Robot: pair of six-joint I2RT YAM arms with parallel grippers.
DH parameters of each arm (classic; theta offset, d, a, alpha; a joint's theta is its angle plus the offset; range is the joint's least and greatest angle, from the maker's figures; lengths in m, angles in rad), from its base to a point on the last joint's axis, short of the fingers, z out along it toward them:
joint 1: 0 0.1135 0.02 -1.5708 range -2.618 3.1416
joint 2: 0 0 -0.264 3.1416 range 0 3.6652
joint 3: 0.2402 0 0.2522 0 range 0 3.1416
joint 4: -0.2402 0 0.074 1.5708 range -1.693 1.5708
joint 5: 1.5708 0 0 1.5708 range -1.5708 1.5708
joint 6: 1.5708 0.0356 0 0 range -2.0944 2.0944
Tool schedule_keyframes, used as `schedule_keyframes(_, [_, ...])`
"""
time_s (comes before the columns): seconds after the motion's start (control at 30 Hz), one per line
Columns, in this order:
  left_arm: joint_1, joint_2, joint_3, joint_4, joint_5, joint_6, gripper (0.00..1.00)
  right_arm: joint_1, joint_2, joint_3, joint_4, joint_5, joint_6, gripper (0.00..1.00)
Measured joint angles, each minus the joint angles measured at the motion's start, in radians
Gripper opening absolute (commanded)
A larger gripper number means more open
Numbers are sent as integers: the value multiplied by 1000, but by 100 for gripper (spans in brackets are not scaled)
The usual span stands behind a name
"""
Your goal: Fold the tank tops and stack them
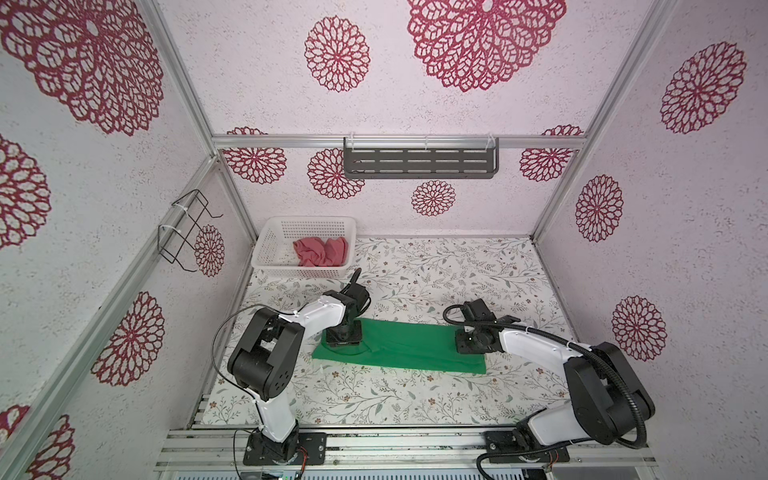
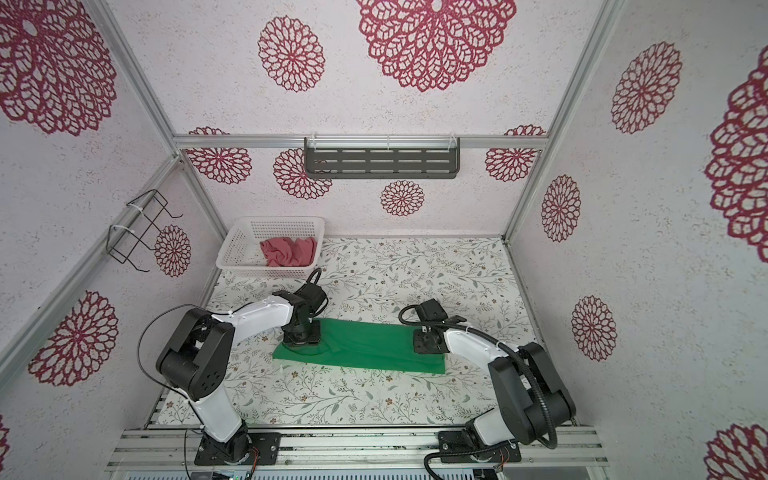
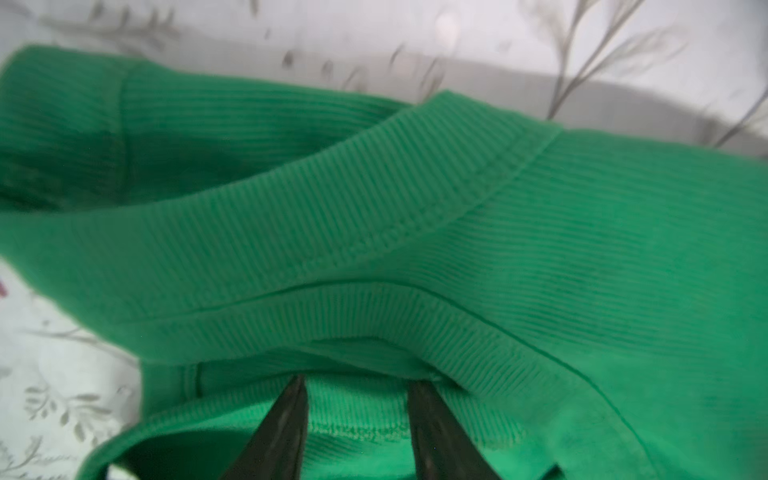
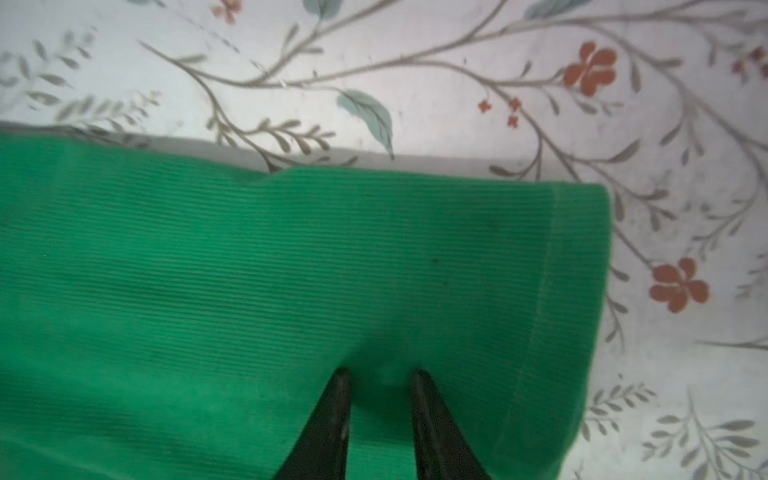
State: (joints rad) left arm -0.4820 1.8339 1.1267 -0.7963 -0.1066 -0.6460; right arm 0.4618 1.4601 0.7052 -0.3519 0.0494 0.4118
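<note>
The green tank top [image 1: 399,345] [image 2: 365,345] lies flat on the floral table as a long folded strip. My left gripper [image 1: 341,338] [image 3: 357,380] points down on its left end, where the straps and neckline [image 3: 374,208] lie; its jaws are parted, with the tips over a ribbed band. My right gripper [image 1: 469,345] [image 4: 380,374] presses on the right end near the hem [image 4: 552,291], jaws parted, with a small rise of cloth between the tips. The rose-red tank top [image 1: 320,251] [image 2: 289,251] lies crumpled in the white basket [image 1: 307,220].
The white basket [image 2: 274,220] stands at the table's back left corner. A black wire rack [image 1: 187,232] hangs on the left wall and a dark slotted shelf [image 1: 419,162] on the back wall. Bare floral tabletop [image 1: 415,399] lies in front of the green top.
</note>
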Motion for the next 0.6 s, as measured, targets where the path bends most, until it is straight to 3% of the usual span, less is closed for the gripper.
schedule_keyframes(0.3, [12,253,352,-41,52,117,48,43,-56,-84,90,31,130,32])
schedule_keyframes(0.47, [17,416,614,-84,64,195,49,197,-117,-112,60,38,265,48])
schedule_keyframes(0.6, [19,519,787,-106,71,254,53,263,-179,-92,-87,25,318,53])
